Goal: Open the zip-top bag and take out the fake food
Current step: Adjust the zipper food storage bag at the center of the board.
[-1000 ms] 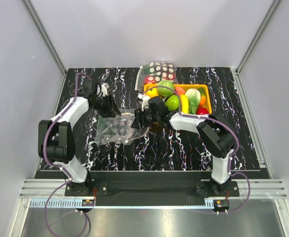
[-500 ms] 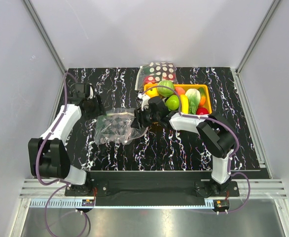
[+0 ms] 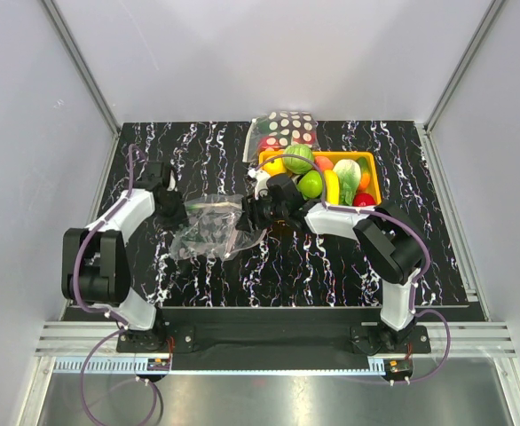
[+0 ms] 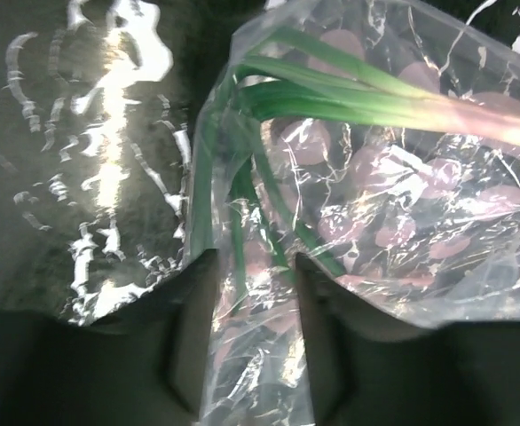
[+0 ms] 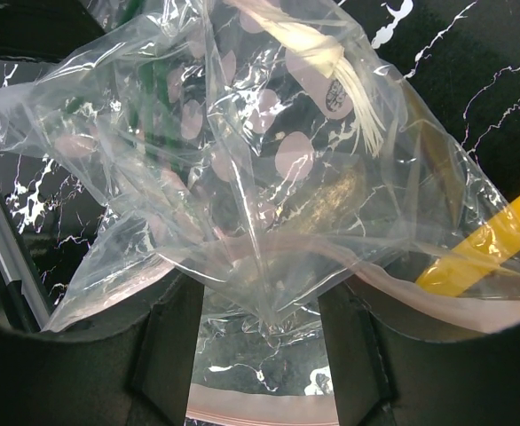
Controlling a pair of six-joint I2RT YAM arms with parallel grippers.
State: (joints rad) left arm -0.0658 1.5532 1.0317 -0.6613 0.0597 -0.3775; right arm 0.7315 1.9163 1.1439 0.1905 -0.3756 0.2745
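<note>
Regrasp by the left arm over the last second. The left end effector (image 3: 175,213) was at the far edge of the zip-top bag (image 3: 208,229), drew off a little to the left, and now sits at the bag's left end. Its jaws opened and came partway in again. The wrist view shows them narrow with a fold of plastic between; cannot tell whether the film is actually pinched. The right end effector (image 3: 249,216) is unchanged at the bag's right end, jaws fairly wide, pink zip strip (image 5: 260,410) curving across the gap, plastic not visibly clamped.

Reading: left side let go and retaken, probably for better purchase opposite the mouth. Task not advanced; nothing came out in this interval.

Containers:
- bag, crumpled on the counter left of centre: toy spring onion (image 4: 349,93) inside, green leaves toward the left arm, white roots (image 5: 353,98) toward the mouth
- yellow tray (image 3: 377,182), just beyond the right arm: heap of fake food (image 3: 311,184) in green, yellow, orange, red
- polka-dot bag (image 3: 288,127) behind the tray: contents unclear
</note>
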